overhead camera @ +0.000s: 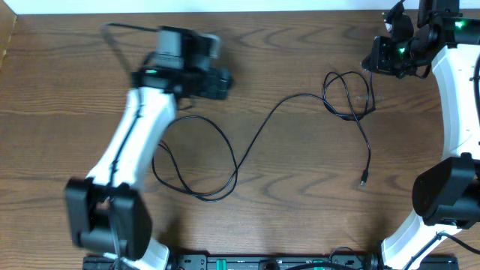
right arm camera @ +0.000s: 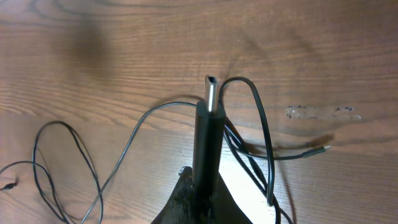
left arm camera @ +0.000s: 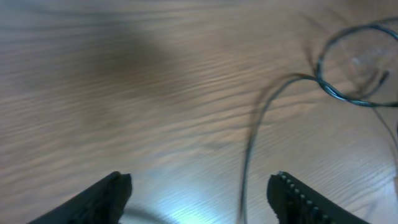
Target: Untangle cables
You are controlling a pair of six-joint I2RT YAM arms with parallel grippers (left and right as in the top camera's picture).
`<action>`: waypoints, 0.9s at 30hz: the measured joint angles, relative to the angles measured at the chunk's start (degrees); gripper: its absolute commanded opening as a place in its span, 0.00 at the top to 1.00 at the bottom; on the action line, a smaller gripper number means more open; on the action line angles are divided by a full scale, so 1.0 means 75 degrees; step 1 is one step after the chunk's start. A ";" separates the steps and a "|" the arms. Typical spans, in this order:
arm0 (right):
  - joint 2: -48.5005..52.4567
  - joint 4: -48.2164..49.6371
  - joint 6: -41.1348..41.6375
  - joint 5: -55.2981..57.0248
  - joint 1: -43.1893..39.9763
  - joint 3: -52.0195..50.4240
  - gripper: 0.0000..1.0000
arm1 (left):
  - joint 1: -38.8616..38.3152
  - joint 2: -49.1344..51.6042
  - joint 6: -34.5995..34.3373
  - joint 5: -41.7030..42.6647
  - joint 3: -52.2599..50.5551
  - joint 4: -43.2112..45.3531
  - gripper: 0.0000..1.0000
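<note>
Right hand (overhead camera: 379,56): closed tight on the black body of a plug (right arm camera: 207,130). The plug's metal tip stands out beyond the fingertips, pointing away from the hand.

Black cable (overhead camera: 262,125): lies on the desk (overhead camera: 300,225). Small overlapping loops sit just beside the right hand. A free end with a small connector (overhead camera: 364,180) trails off from those loops, well apart from the right hand. One long run sweeps away from the right hand to a large open loop (overhead camera: 196,191) far from it.

Left hand (left arm camera: 199,186): far from the right hand, standing wide with nothing between its fingers. It hangs above the desk, and the cable's long run passes under the gap.

Whether the loops beside the right hand belong to one cable or several, I cannot tell
</note>
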 measured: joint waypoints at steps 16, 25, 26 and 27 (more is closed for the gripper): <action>0.0000 -0.0064 -0.0023 -0.0015 0.0000 0.0000 0.99 | -0.1976 0.2180 0.0035 -0.0507 -0.0009 0.3086 0.19; 0.0000 -0.0076 -0.0029 -0.0015 0.0000 0.0000 0.99 | -0.2384 0.2868 0.0609 -0.0874 -0.0015 0.3882 0.21; 0.0000 -0.0082 -0.0029 -0.0015 0.0000 0.0000 0.99 | -0.2471 0.2949 0.0766 -0.0877 -0.0015 0.3969 0.22; 0.0000 -0.0085 -0.0032 -0.0015 0.0000 0.0000 0.99 | -0.2535 0.3002 0.0839 -0.0877 -0.0015 0.4013 0.22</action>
